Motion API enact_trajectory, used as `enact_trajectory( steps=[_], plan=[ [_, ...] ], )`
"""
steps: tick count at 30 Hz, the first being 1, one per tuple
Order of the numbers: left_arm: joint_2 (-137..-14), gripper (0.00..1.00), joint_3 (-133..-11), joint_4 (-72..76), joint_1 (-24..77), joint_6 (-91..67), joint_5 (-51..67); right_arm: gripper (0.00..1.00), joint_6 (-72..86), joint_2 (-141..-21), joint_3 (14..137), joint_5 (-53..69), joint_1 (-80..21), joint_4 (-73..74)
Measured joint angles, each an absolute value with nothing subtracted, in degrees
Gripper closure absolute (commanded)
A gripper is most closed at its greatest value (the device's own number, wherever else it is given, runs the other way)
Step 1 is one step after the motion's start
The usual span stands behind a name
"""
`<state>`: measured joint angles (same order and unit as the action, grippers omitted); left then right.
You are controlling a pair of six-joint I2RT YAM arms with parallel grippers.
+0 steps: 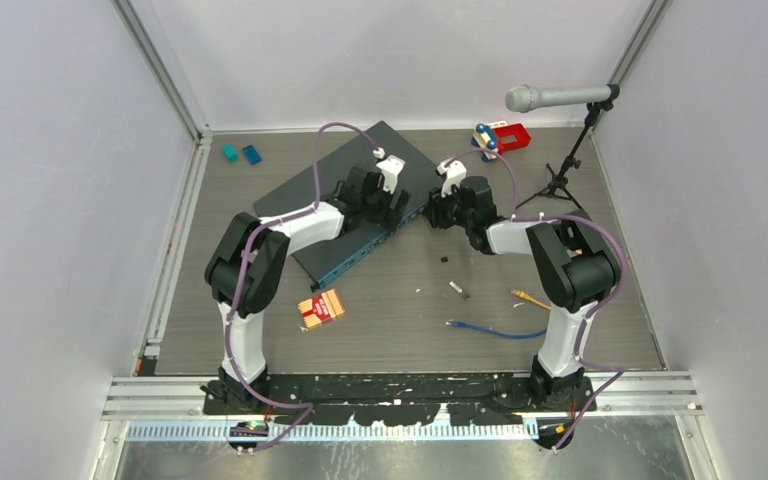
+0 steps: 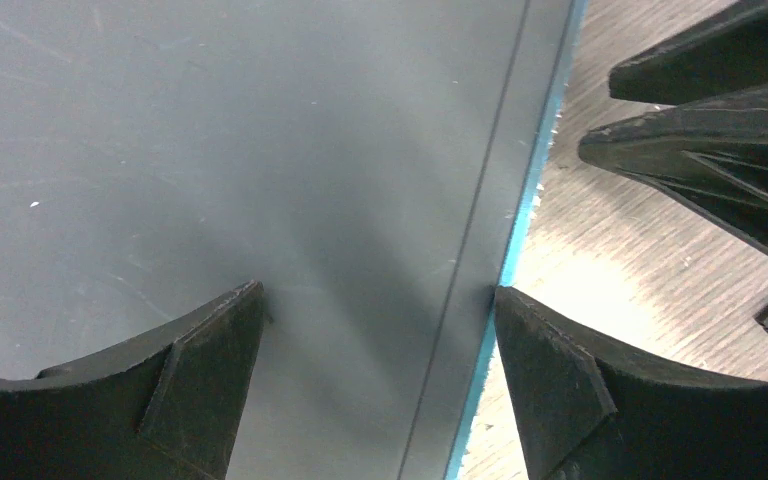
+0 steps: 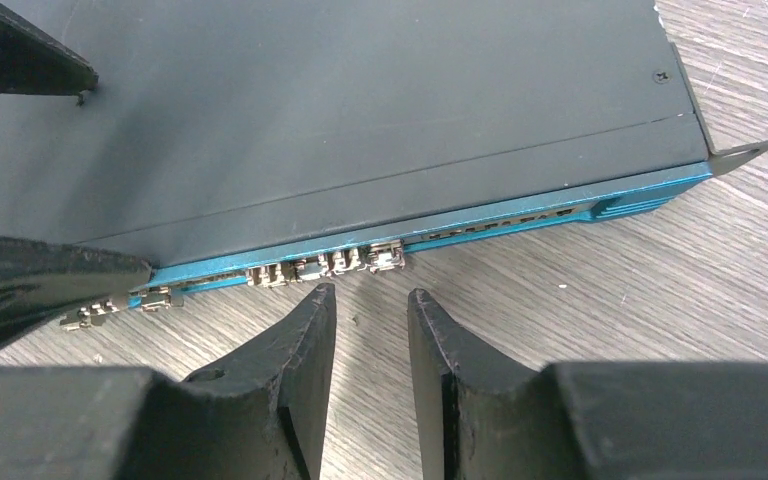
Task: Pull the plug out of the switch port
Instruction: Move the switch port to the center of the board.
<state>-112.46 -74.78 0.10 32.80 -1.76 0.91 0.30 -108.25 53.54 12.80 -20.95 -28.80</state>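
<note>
Right pincer [image 3: 370, 293] is part open and empty, tips just short of the switch [image 3: 360, 120]. Switch fills the upper frame of my right wrist view, with its long teal edge running lower left to upper right, crosswise to my fingers. Left pincer [image 2: 377, 288] is wide open, empty, over the switch top by that edge. Sockets [image 3: 330, 265] sit just above my right tips, so my right arm is nearer. Can't see any plug seated. Blue cable [image 1: 495, 328] lies loose, well apart.
</note>
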Motion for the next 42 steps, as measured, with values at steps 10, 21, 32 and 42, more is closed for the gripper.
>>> enact_trajectory(
  steps=[10,21,32,42],
  plan=[
    [-112.5,0.13,-74.8,0.6,29.4,-2.6,2.2,0.57,4.6,-108.2,53.4,11.9,-21.6,-29.9],
    [-112.5,0.13,-74.8,0.6,29.1,-2.6,2.8,0.50,10.9,-105.8,47.4,10.6,-21.7,-32.2],
    [-112.1,0.11,-74.4,0.6,28.8,-1.7,4.1,0.50,15.5,-105.7,45.3,11.4,-21.7,-35.5],
    [-108.6,0.08,-73.5,-5.5,27.3,3.9,9.7,0.48,14.5,-105.3,45.6,14.0,-21.7,-31.2]
  ],
)
